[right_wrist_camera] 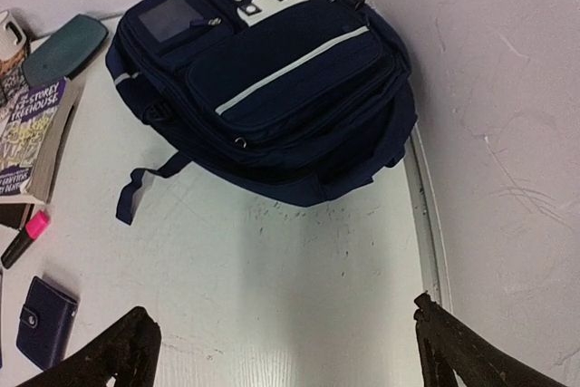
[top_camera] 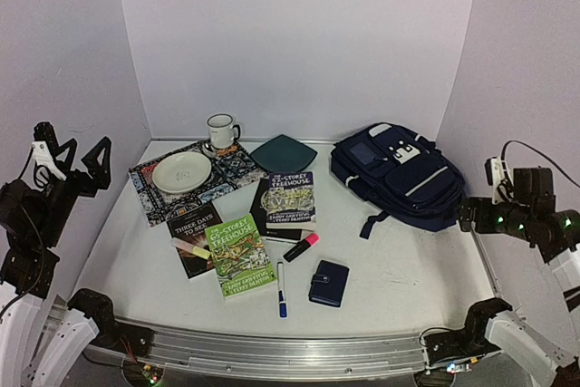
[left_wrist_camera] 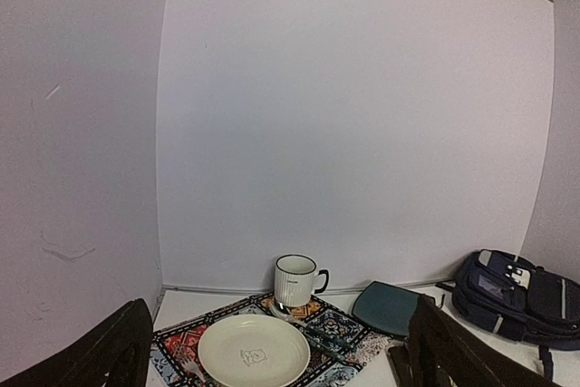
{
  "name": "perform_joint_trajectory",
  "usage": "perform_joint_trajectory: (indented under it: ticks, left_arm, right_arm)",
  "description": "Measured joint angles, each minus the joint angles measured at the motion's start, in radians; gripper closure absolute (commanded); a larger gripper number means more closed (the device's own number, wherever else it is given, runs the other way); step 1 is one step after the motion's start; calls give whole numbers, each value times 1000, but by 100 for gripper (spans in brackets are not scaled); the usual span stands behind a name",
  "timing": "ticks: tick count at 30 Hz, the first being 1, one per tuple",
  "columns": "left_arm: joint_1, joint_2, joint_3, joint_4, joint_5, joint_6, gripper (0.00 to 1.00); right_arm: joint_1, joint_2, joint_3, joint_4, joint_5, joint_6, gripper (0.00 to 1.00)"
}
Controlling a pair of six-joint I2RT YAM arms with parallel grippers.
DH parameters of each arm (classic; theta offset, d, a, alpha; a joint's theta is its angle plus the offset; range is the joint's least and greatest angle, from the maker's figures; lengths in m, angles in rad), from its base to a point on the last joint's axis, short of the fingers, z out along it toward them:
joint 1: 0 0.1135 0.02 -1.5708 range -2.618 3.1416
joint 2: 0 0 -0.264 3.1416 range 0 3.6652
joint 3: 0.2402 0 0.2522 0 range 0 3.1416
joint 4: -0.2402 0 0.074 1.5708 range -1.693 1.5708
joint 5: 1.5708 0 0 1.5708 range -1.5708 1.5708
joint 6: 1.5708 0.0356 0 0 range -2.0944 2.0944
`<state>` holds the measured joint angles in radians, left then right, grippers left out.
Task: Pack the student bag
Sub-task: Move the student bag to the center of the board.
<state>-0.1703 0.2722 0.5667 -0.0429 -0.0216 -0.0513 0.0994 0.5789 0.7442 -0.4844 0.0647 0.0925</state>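
Student bag [top_camera: 399, 177] flat on bench [top_camera: 399, 287], far right; L claw [left_wrist_camera: 279, 310] & R claw [right_wrist_camera: 283, 310] both spread wide.

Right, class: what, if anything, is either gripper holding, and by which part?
Nothing is held. The left gripper and the right gripper both stand open and empty; the large navy-blue fabric backpack lies on the table, touched by neither.

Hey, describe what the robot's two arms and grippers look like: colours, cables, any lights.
The left arm and right arm are mostly black, with white lower segments near the bases. The left gripper is black with a white part by its wrist. The right gripper has dark, wedge-shaped fingers. Green lights glow on the right arm, and a thin black cable loops above it.
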Motion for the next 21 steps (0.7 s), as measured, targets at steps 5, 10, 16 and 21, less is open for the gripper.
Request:
perform_joint_trajectory:
  ticks: [5,10,16,21]
  left_arm:
    - [0,26,0,0,2,1,0]
    - [0,67,0,-1,15,2,0]
    - [-1,103,0,-7,64,3,0]
    - [-1,114,0,-8,91,4,0]
  right_arm:
    - [0,168,88,4,-36,-24,2]
    - [2,403,167,19,-69,-42,2]
    - [65,664,221,58,6,-85,2]
    - [153,839,274,94,137,-184,2]
